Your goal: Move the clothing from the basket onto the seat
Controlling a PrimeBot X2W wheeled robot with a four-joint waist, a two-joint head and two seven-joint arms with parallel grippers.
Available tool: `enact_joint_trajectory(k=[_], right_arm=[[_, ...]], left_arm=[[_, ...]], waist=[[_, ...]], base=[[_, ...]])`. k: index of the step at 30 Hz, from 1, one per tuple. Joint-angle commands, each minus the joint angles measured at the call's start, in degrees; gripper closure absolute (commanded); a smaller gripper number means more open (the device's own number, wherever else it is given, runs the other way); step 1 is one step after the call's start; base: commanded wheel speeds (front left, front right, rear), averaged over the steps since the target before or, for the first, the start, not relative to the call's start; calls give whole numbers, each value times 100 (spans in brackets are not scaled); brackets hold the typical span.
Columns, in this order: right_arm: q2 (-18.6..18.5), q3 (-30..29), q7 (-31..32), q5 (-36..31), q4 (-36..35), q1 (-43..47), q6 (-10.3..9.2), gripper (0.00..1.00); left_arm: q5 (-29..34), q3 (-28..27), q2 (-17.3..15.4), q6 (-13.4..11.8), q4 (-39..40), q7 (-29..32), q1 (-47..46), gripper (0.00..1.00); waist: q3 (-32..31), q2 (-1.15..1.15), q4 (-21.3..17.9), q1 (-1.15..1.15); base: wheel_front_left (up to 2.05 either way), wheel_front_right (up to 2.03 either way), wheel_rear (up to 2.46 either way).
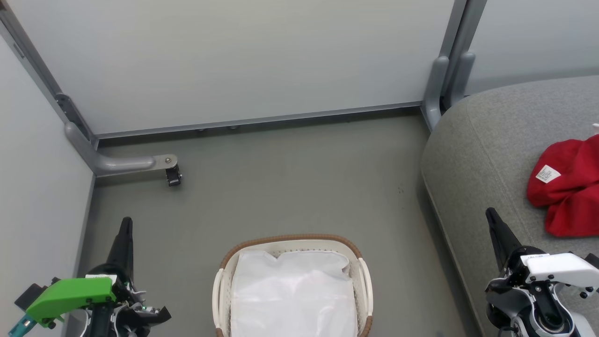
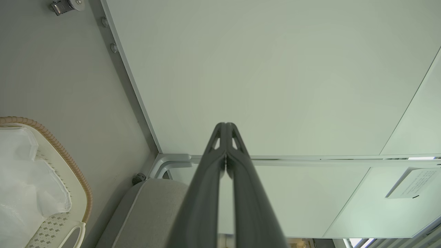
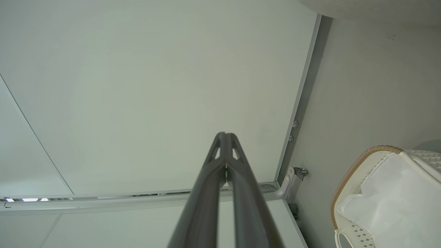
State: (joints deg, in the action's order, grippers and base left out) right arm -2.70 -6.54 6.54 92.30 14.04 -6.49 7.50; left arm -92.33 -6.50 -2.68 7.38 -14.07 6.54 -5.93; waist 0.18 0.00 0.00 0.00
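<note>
Your left jaws sat clenched at the lower left of the head view, the two dark fingers (image 2: 206,193) pressed together at their tips with nothing between them. To the right of those jaws, between them and the right jaws, the basket (image 1: 290,239) stood on the floor (image 1: 290,178), apart from both, its white liner (image 1: 292,290) showing inside. Your right jaws were clenched on nothing too, fingers (image 3: 206,196) meeting at the tips, their point over the near edge of the seat (image 1: 486,154). Right of them and a little beyond the tip, not touching, the clothing (image 1: 568,187) lay bunched on the seat, its white label (image 1: 547,173) facing up.
</note>
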Motion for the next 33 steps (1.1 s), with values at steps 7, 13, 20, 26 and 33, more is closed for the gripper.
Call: enact_joint_trajectory(k=[7, 13, 20, 26, 33], right_arm=[[-34, -9, 19, 21, -17, 63, -2, 100], [-34, -9, 19, 21, -17, 63, -2, 100], [-34, -9, 19, 21, -17, 63, -2, 100], [-34, -9, 19, 21, -17, 63, -2, 100], [-34, -9, 18, 22, -17, 63, -2, 100]], left_arm=[[-17, -12, -38, 21, 8, 18, -56, 100], [-17, -12, -38, 21, 9, 18, -55, 100], [-18, -11, -38, 21, 8, 18, -55, 100], [-18, -11, -38, 21, 8, 18, -55, 100], [-18, -11, -38, 21, 8, 18, -55, 100]], waist=[[0, 0, 0, 0], [0, 0, 0, 0], [0, 0, 0, 0], [0, 0, 0, 0], [0, 0, 0, 0]], base=[[0, 0, 0], [0, 0, 0], [0, 0, 0], [0, 0, 0], [0, 0, 0]])
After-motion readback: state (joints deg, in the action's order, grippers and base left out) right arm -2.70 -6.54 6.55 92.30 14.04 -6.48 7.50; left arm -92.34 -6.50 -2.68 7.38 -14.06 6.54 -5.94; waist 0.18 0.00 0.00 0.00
